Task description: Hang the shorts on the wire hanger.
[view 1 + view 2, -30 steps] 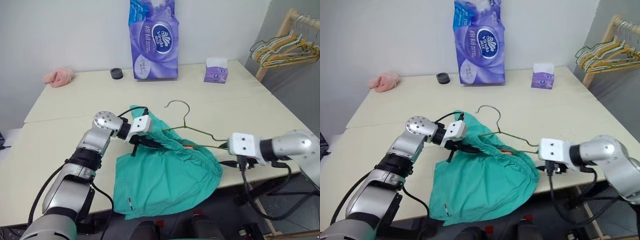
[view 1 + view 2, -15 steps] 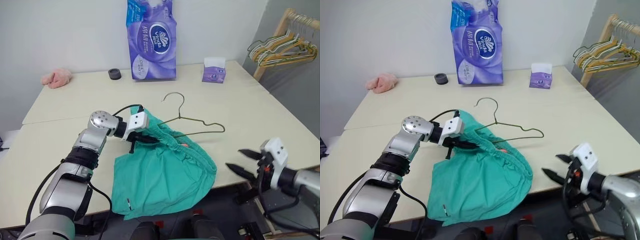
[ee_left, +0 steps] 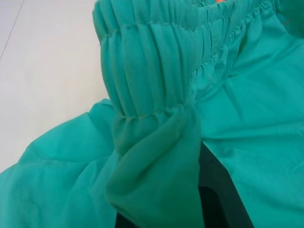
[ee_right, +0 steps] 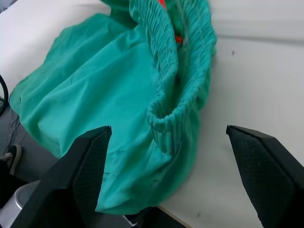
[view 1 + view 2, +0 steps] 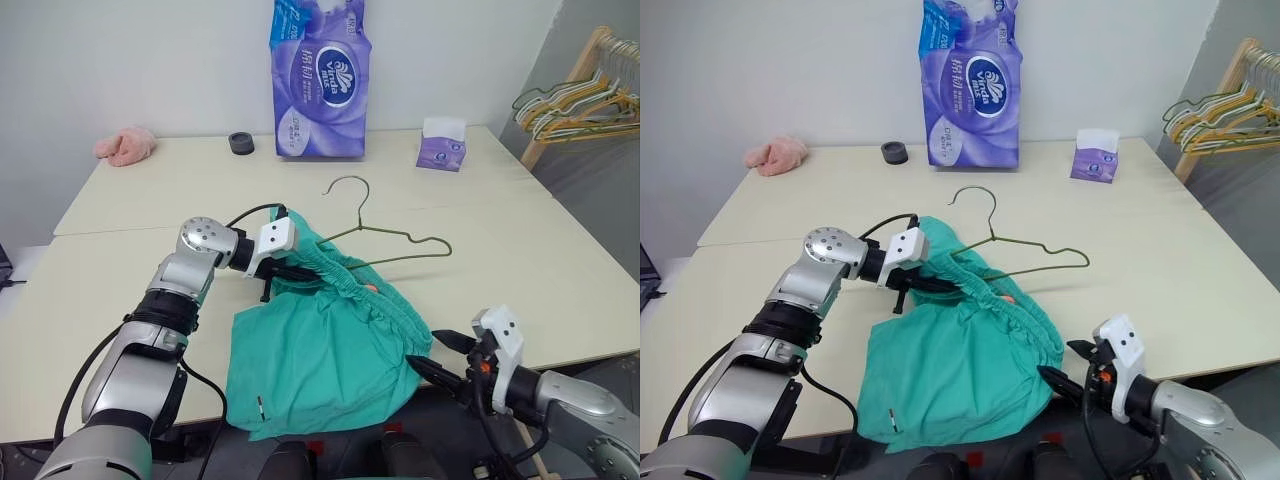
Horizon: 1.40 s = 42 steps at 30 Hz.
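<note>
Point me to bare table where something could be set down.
Free: the strip between the pink cloth and the black roll, and the stretch between the tissue box and the wire hanger. Crowded: the near centre, where the shorts spread with the left hand shut on their waistband.

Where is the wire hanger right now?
The wire hanger lies on the table centre-right, one end tucked into the shorts, hook toward the purple tissue pack.

The shorts (image 5: 325, 350) lie on the table (image 5: 540, 260), at its near edge. The wire hanger (image 5: 385, 235) lies just behind them, one end tucked in the waistband. The left gripper (image 5: 290, 272) is at the shorts' left. The right gripper (image 5: 440, 355) is at their right.
</note>
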{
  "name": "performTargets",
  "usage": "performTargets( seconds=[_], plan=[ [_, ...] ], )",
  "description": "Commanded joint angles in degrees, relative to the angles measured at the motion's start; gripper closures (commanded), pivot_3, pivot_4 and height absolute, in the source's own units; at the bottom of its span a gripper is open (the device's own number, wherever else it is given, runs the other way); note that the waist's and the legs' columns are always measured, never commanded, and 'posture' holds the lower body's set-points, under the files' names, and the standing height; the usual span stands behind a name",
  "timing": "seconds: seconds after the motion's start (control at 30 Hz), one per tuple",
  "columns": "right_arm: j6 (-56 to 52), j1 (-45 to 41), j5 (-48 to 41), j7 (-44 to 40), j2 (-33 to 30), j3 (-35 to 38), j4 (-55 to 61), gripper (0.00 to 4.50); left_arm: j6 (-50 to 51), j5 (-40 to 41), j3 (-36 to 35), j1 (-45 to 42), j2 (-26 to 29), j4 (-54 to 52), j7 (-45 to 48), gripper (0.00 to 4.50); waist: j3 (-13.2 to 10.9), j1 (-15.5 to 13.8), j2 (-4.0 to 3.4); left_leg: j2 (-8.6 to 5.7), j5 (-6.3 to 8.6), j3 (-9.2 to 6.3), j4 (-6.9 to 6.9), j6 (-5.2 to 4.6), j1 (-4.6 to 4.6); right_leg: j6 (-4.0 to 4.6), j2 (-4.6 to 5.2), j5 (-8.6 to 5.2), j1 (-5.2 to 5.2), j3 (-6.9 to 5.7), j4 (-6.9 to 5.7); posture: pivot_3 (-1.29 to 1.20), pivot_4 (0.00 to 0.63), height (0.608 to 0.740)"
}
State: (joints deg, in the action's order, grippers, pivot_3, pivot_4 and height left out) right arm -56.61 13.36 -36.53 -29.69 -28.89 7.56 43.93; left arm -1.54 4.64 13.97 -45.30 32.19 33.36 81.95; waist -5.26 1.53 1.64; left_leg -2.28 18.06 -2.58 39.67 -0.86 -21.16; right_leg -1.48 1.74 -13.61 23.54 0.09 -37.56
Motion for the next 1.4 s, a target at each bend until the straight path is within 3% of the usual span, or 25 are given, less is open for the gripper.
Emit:
performTargets(
  seconds=[0.03,0.13,0.17,0.47,0.5,0.9,1.03,1.4],
  plan=[
    [0.2,-1.4,-0.2,1.9,1.0,-1.1,-1.2,0.36,0.4,1.8,-1.9,-1.3,-0.1,-2.3,0.0,4.48,0.0,0.0,-0.01,0.00,0.00,0.00,0.01,0.00,0.00,0.00,0.00,0.00,0.00,0.00,-0.01,-0.15,0.061,0.740],
    [-0.8,-2.5,-0.8,2.2,0.0,-2.0,-2.1,0.87,0.8,2.1,-2.3,-1.1,0.2,-2.9,0.0,4.48,0.0,0.2,-0.02,-0.01,0.00,0.00,0.05,0.00,0.03,0.00,0.00,0.00,-0.04,0.00,-0.07,-0.14,0.060,0.740],
    [-1.2,-2.9,-0.9,2.0,-0.7,-2.5,-2.3,1.35,0.9,2.2,-2.5,-1.0,0.3,-3.0,0.1,4.48,0.0,0.2,-0.03,-0.02,0.00,0.03,0.07,0.00,0.05,0.00,0.00,0.00,-0.04,0.02,-0.10,-0.14,0.060,0.740],
    [-2.7,-6.0,-2.3,2.1,-3.7,0.4,-4.2,4.34,3.6,4.8,-4.4,1.2,1.6,-8.4,-0.1,4.48,0.0,0.6,-0.06,-0.02,0.00,0.20,0.17,-0.01,0.30,-0.04,-0.02,0.00,-0.20,0.20,-0.22,-0.14,0.059,0.740],
    [-2.8,-6.9,-2.6,1.7,-4.4,1.6,-5.2,4.50,5.0,5.7,-4.9,1.5,2.5,-10.4,0.6,4.48,0.0,0.7,-0.06,-0.02,-0.01,0.22,0.17,-0.01,0.32,-0.05,-0.02,0.00,-0.20,0.23,-0.23,-0.14,0.058,0.740],
    [-3.3,-11.1,-5.8,-3.1,-11.7,6.4,-11.1,4.50,14.6,11.6,-3.1,6.7,11.1,-26.4,10.2,4.48,0.0,1.6,-0.15,-0.02,0.00,0.31,0.17,-0.01,0.33,-0.06,-0.03,0.01,-0.19,0.34,-0.25,-0.13,0.057,0.740],
    [-3.1,-11.1,-6.0,-3.7,-12.7,6.4,-11.8,4.50,14.7,12.2,-1.1,7.1,13.4,-26.6,10.5,4.48,-0.1,1.5,-0.16,-0.02,0.00,0.32,0.17,-0.01,0.35,-0.08,-0.03,0.00,-0.22,0.34,-0.24,-0.13,0.057,0.740],
    [-4.0,-11.5,-8.0,-4.7,-15.1,6.9,-9.2,4.50,0.0,3.0,2.6,6.4,14.0,-14.2,10.5,4.48,-0.1,1.6,-0.18,-0.01,0.00,0.37,0.17,-0.02,0.35,-0.09,-0.04,0.00,-0.21,0.38,-0.21,-0.14,0.062,0.740]
  ],
)
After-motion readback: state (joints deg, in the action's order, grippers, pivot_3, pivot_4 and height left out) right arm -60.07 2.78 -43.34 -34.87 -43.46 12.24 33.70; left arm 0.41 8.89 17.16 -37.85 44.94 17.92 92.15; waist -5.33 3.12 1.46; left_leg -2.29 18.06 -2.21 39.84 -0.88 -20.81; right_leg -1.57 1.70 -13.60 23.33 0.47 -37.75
